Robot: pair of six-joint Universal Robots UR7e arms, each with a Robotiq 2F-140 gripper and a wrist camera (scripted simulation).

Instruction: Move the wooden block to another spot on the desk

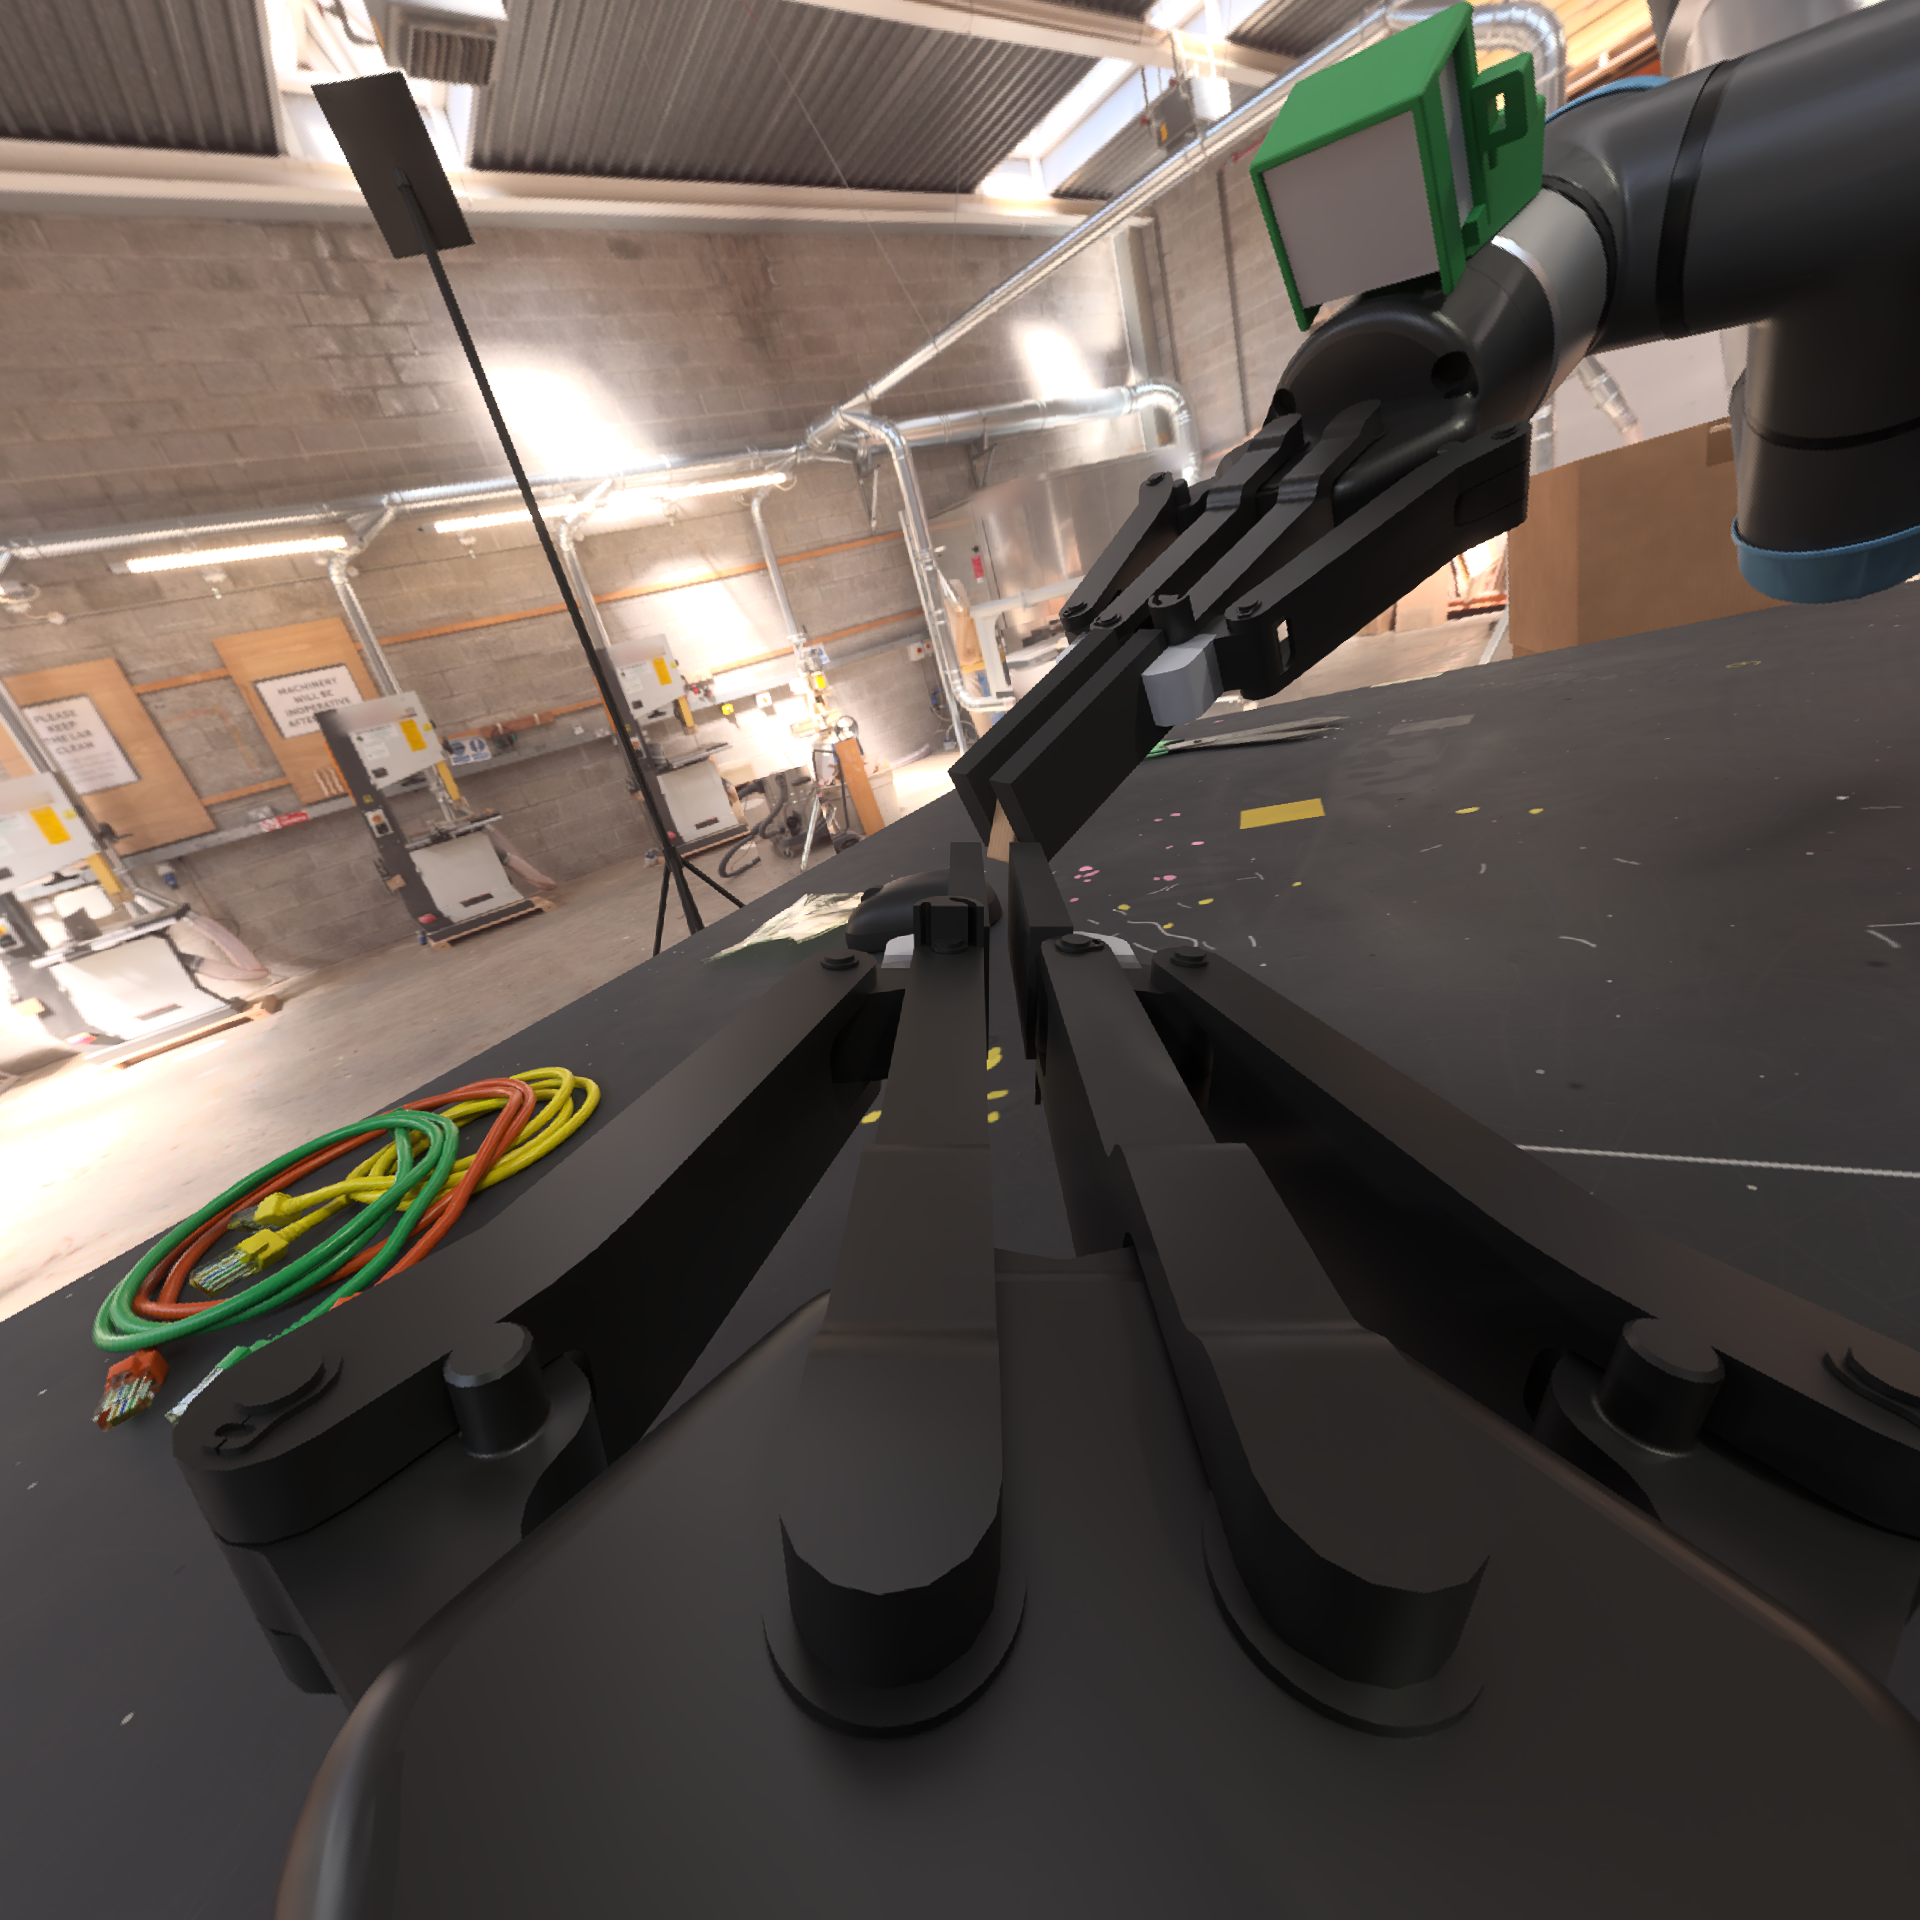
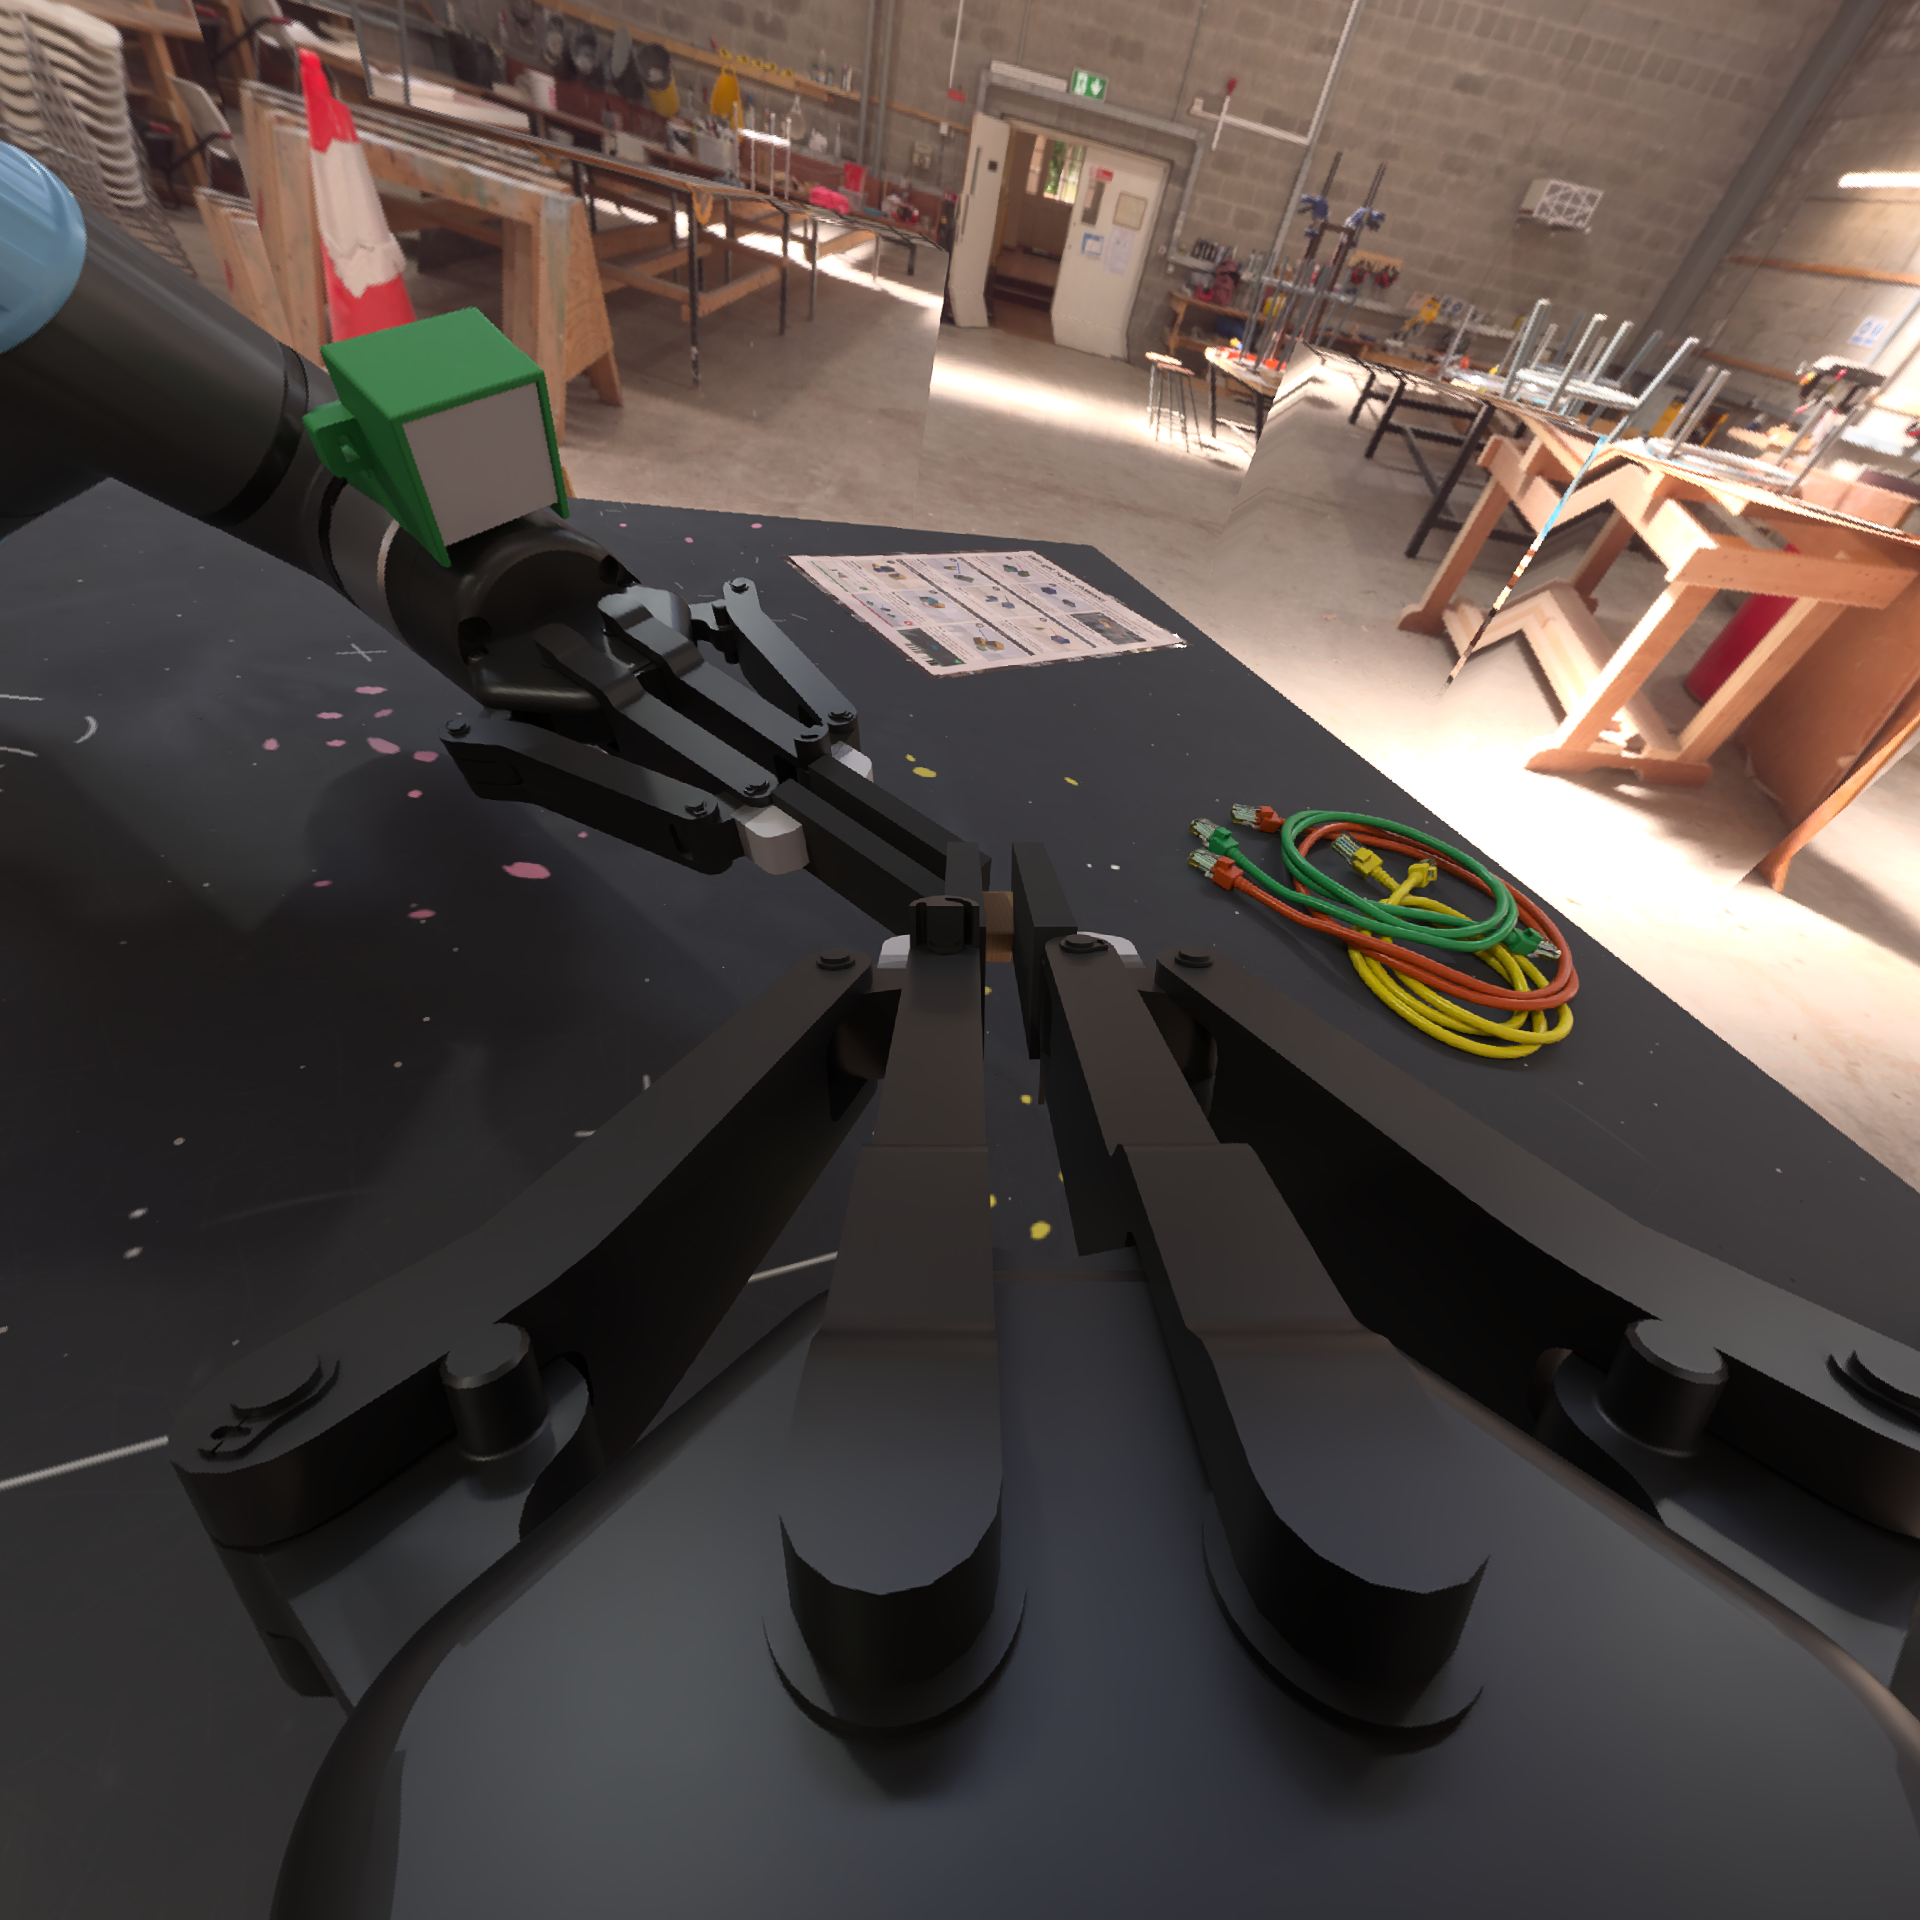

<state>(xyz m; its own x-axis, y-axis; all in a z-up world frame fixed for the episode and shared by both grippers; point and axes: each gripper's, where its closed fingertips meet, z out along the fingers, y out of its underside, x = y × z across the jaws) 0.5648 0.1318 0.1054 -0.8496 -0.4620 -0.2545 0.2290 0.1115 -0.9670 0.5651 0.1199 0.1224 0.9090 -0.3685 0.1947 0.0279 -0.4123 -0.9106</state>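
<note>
The wooden block [image 2: 998, 923] is a small tan piece, mostly hidden, pinched between fingertips just above the dark desk [image 2: 1351, 1143]. My right gripper [image 2: 997, 896] is shut on it. My left gripper [image 2: 961, 871] reaches in from the left with its fingers closed together at the same block. In the left wrist view only a sliver of the block [image 1: 1000, 831] shows. It sits at the tips of my left gripper [image 1: 997, 871], with my right gripper [image 1: 987, 802] coming down from the upper right and meeting it there.
A coil of green, orange and yellow cables [image 2: 1403, 935] lies near the desk edge and also shows in the left wrist view [image 1: 343, 1216]. A printed sheet [image 2: 987, 613] lies at the far end. A yellow tape patch [image 1: 1281, 814] marks the desk. A tripod pole [image 1: 540, 540] stands beyond the edge.
</note>
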